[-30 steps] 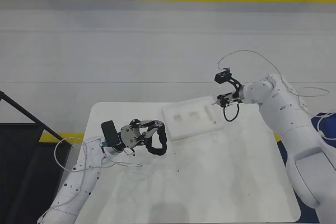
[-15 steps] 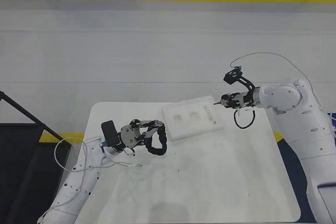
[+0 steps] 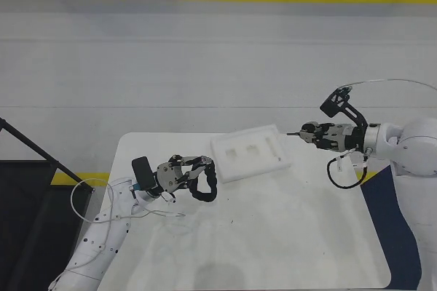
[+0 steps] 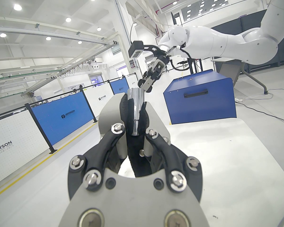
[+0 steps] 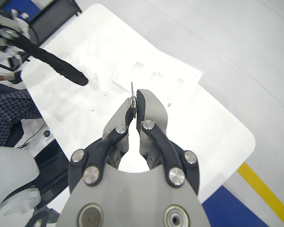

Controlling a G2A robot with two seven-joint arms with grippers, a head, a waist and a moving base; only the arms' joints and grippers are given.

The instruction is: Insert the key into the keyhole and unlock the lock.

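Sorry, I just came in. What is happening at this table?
The left hand grips a black cable lock with a chrome end above the table. The right hand pinches a small key in the air by the table's far right corner. The two are well apart, so the key is not yet inserted.

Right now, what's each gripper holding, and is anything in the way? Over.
Left gripper shut on lock. Right gripper shut on key. Key and lock apart. Foam tray on table between them.
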